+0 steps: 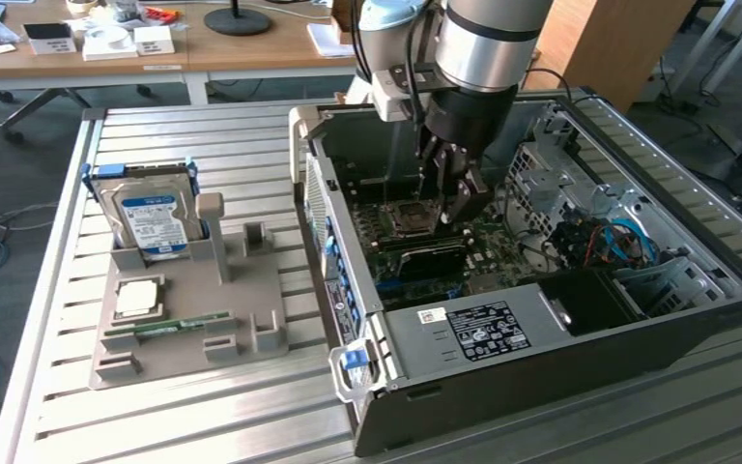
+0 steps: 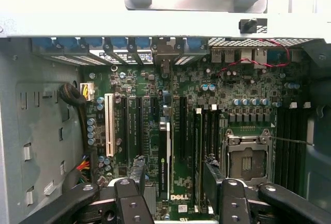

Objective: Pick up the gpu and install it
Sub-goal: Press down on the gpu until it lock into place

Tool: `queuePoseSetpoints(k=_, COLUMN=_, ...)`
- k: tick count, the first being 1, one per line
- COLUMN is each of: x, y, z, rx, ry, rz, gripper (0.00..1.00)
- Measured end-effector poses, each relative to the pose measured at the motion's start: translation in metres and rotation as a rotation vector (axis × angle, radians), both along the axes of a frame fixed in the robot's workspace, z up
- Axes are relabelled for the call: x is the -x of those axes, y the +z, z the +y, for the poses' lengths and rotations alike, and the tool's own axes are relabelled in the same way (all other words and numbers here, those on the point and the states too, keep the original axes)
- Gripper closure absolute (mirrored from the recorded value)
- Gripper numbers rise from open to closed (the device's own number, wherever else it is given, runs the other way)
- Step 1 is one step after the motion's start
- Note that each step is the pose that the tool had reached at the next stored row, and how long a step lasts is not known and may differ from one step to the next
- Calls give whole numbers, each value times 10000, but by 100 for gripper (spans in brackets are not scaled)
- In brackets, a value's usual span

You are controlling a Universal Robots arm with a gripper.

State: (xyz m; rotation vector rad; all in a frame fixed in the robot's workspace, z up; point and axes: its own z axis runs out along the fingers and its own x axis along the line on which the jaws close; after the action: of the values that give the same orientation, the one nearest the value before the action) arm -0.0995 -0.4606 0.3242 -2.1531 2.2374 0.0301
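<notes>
Right now I have the gripper (image 1: 455,211) down inside the open computer case (image 1: 680,309), which lies on its side on the slatted bench (image 1: 190,425). In the wrist view the gripper (image 2: 173,177) stands wide open, its two black fingers (image 2: 135,175) apart and closed on nothing. Between them the gpu (image 2: 164,154) sits edge-on, upright on the green motherboard (image 2: 258,89) in one of the long slots, a few slots over from the white expansion slot (image 2: 109,125). It looks seated rather than loose, though from this angle I can't be sure it is fully home. From the exterior view the gpu (image 1: 429,259) is the dark block directly under the fingers, close to the empty processor socket (image 1: 404,215). Well apart, on the exterior view's left, a grey fixture tray (image 1: 262,290) rests on the bench and carries a hard drive (image 1: 152,217) standing upright, a processor chip (image 1: 136,298) lying flat and a narrow RAM stick (image 1: 171,327).
</notes>
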Motion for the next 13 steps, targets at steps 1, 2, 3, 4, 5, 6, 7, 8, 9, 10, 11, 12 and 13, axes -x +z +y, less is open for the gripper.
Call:
queuePoseSetpoints(k=1, x=0, y=0, z=0, rx=0, ry=0, rz=0, gripper=43)
queuePoseSetpoints(k=2, x=0, y=0, z=0, rx=0, ry=0, rz=0, gripper=43)
queuePoseSetpoints(k=3, x=0, y=0, z=0, rx=-1, ry=0, rz=0, gripper=43)
queuePoseSetpoints(k=4, x=0, y=0, z=0, rx=0, ry=0, rz=0, gripper=43)
queuePoseSetpoints(k=5, x=0, y=0, z=0, rx=-1, ry=0, rz=0, gripper=43)
queuePoseSetpoints(k=6, x=0, y=0, z=0, rx=0, ry=0, rz=0, gripper=43)
queuePoseSetpoints(k=7, x=0, y=0, z=0, rx=0, ry=0, rz=0, gripper=44)
queuePoseSetpoints(k=8, x=0, y=0, z=0, rx=0, ry=0, rz=0, gripper=44)
queuePoseSetpoints(k=9, x=0, y=0, z=0, rx=-1, ry=0, rz=0, gripper=44)
queuePoseSetpoints(k=10, x=0, y=0, z=0, rx=0, ry=0, rz=0, gripper=50)
queuePoseSetpoints(k=11, x=0, y=0, z=0, rx=-1, ry=0, rz=0, gripper=56)
queuePoseSetpoints(k=12, x=0, y=0, z=0, rx=0, ry=0, rz=0, gripper=62)
queuePoseSetpoints(k=13, x=0, y=0, z=0, rx=0, ry=0, rz=0, gripper=62)
